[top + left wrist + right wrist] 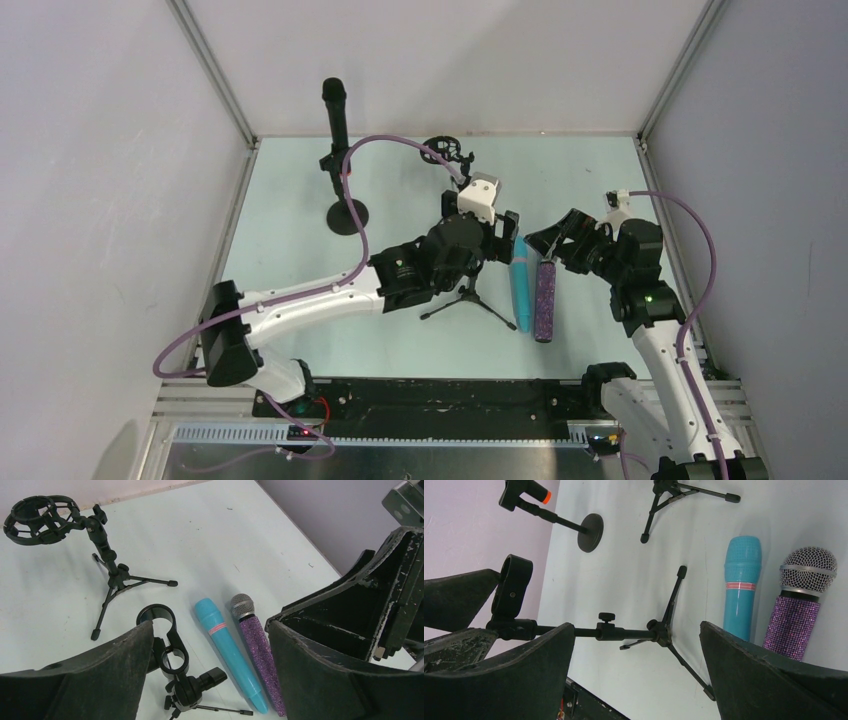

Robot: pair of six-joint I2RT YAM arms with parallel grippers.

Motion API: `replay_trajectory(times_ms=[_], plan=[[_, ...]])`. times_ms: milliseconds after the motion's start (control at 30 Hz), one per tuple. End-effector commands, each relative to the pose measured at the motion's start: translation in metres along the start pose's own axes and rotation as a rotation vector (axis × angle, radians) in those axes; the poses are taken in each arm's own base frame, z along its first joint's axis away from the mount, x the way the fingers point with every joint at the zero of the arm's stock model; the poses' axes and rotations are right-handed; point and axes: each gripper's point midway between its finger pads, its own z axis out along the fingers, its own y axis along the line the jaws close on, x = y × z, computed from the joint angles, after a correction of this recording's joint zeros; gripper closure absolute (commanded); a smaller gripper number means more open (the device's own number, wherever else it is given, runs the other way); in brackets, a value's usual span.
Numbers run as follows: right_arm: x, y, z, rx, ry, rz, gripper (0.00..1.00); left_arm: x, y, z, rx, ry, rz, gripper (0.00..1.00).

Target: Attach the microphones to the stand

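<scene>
the blue microphone (521, 283) lies flat on the table (300, 200), side by side with the purple microphone (545, 300) on its right, and a small tripod stand (468, 300) sits just left of it. the left claw (505, 238) hangs wide open, holding nothing, by the blue microphone's far end. the right claw (553, 243), equally wide, hangs just right of that end. well left and beyond, the black microphone (335, 110) stands upright in the round-base stand (347, 215). only the right wrist view shows its orange end (545, 497).

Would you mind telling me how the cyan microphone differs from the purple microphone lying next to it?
The cyan microphone is smooth and plain; the purple microphone is glittery. The cyan microphone's head is the same cyan as its body, while the purple microphone's head is silver mesh. Both lie flat, side by side, heads pointing the same way.
</scene>
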Motion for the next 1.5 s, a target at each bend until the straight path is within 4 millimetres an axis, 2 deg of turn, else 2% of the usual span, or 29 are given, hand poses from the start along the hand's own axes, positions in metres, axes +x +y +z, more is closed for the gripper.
replay_trajectory(times_ms=[0, 33, 100, 267, 367, 433, 500, 633, 700, 733, 833, 867, 967, 1000, 1033, 1100, 1333, 1467], plan=[[-0.004, 0.002, -0.001, -0.015, -0.014, -0.024, 0.01, 0.012, 0.004, 0.005, -0.042, 0.039, -0.015, 0.15], [-0.004, 0.002, -0.001, -0.015, -0.015, -0.024, 0.01, 0.014, 0.002, 0.005, -0.031, 0.045, -0.005, 0.24], [-0.004, 0.002, -0.001, -0.015, -0.016, -0.025, 0.01, 0.017, 0.000, 0.005, -0.018, 0.054, 0.008, 0.35], [-0.005, 0.003, 0.000, -0.020, -0.019, -0.023, 0.00, 0.022, -0.011, 0.003, 0.061, 0.080, 0.051, 0.51], [-0.006, 0.004, 0.000, -0.021, -0.020, -0.022, 0.01, 0.021, -0.014, 0.001, 0.095, 0.084, 0.083, 0.71], [-0.006, 0.004, 0.000, -0.024, -0.021, -0.021, 0.00, 0.019, -0.016, -0.001, 0.117, 0.082, 0.111, 0.79], [-0.006, 0.005, 0.000, -0.027, -0.022, -0.022, 0.01, 0.017, -0.016, -0.004, 0.140, 0.078, 0.151, 0.80], [-0.006, 0.006, -0.001, -0.032, -0.023, -0.021, 0.01, 0.008, -0.004, -0.011, 0.145, 0.054, 0.230, 0.82], [-0.006, 0.007, -0.001, -0.034, -0.023, -0.023, 0.01, 0.000, 0.002, -0.016, 0.151, 0.034, 0.256, 0.74], [-0.006, 0.007, -0.001, -0.034, -0.024, -0.023, 0.01, -0.006, 0.008, -0.021, 0.151, 0.019, 0.265, 0.64], [-0.007, 0.006, -0.001, -0.032, -0.027, -0.030, 0.01, -0.017, 0.016, -0.029, 0.173, -0.015, 0.258, 0.48], [-0.007, 0.006, -0.001, -0.031, -0.027, -0.032, 0.01, -0.021, 0.020, -0.032, 0.188, -0.029, 0.244, 0.39], [-0.008, 0.004, 0.000, -0.024, -0.030, -0.044, 0.00, -0.029, 0.030, -0.039, 0.214, -0.057, 0.171, 0.25], [-0.008, 0.004, 0.000, -0.022, -0.030, -0.046, 0.01, -0.033, 0.035, -0.043, 0.226, -0.074, 0.148, 0.17], [-0.007, 0.003, 0.000, -0.019, -0.030, -0.052, 0.01, -0.027, 0.044, -0.041, 0.213, -0.065, 0.125, 0.09], [-0.008, 0.001, 0.001, -0.014, -0.030, -0.060, 0.01, -0.038, 0.052, -0.052, 0.218, -0.111, 0.079, 0.02], [-0.007, -0.005, 0.006, 0.004, -0.020, -0.063, 0.01, -0.053, 0.083, -0.076, 0.171, -0.221, 0.025, 0.00], [-0.003, -0.009, 0.011, 0.019, 0.002, -0.059, 0.01, -0.061, 0.110, -0.088, 0.084, -0.274, 0.098, 0.00]])
